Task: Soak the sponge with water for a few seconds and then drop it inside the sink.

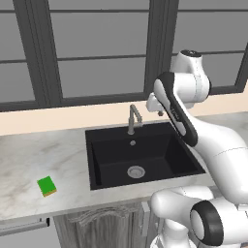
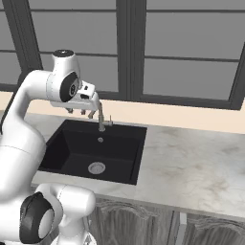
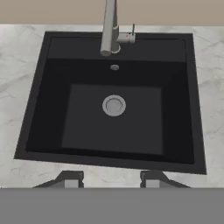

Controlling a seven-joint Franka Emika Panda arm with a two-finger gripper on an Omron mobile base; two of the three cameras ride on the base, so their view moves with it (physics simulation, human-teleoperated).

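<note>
Sponge [image 1: 47,186]: green block with a thin yellow underside, lying flat on the marble counter [image 1: 29,160] near its front edge, well apart from the sink's left rim. Untouched.

Sink [image 3: 52,109]: matte-black basin, round silver drain [image 3: 113,105] at centre of its floor, dry. Faucet [image 3: 108,28] at the back edge, side lever [image 3: 127,38] beside it; no stream falls from the spout.

Gripper [image 3: 111,179]: held high over the basin, above the front rim, fingers parted with nothing between them.

Step in hand, by judgement: the opening one, nothing soaked or fetched yet. The next move calls for a swing left and down to the sponge, or first a reach to the lever to start the water.
</note>
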